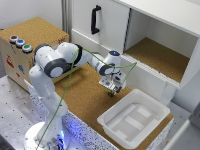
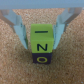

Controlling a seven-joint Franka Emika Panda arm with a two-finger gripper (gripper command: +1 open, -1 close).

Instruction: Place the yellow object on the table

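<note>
The yellow object [image 2: 42, 44] is a small yellow-green block with black markings, on top of a separate dark block; in the wrist view it sits between my two fingers [image 2: 19, 31], over the cork table [image 2: 15, 65]. My gripper [image 2: 41, 37] is fully open. In the exterior view my gripper [image 1: 113, 90] is low over the brown cork table [image 1: 85, 97], just off the white bin's back left side. The block itself is only a dark speck there [image 1: 112, 92]. It does not touch the table.
A large white plastic bin [image 1: 134, 117] stands on the table to the exterior view's right of the gripper. A cork-topped wooden box with coloured buttons [image 1: 27, 42] is at the left. A white cabinet with a cork-lined shelf [image 1: 160, 57] stands behind.
</note>
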